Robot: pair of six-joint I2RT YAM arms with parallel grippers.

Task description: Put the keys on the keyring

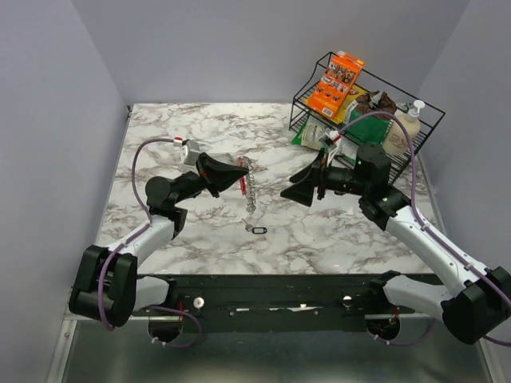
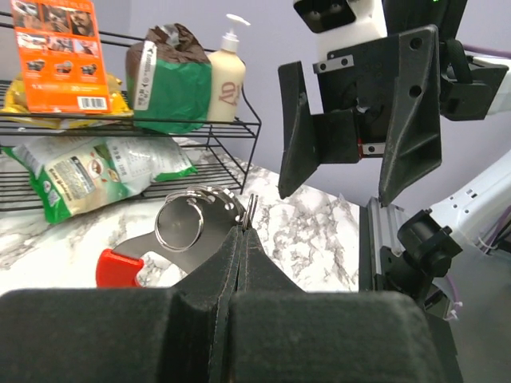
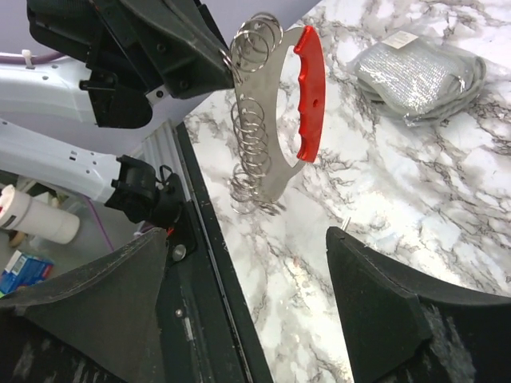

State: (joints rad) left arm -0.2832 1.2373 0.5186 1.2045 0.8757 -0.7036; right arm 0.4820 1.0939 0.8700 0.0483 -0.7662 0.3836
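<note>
- Clamping the keyring, a flat silver metal plate with a curved red strip and a string of silver wire rings, the left gripper has its jaws pressed together on the edge of one ring. It holds the bundle above the white marble-patterned table.
- The small silver key with a dark oval looped head lies flat on the table. It is just on the near side of the hanging rings and apart from both arms.
- The right gripper hovers beside the keyring, its jaws wide apart with nothing between them.
- Risk: the key is thin and flat on a hard top, so broad pads may skid over it or push it away instead of lifting it.
- Risk: the keyring is held only by a thin ring edge, so a nudge from the other arm could twist it loose or set the rings swinging.
- Risk: the two grippers face each other closely and could collide.
- Count: one key, one keyring, two grippers and one black wire rack at the far right. The rings overlap too much to count.
</note>
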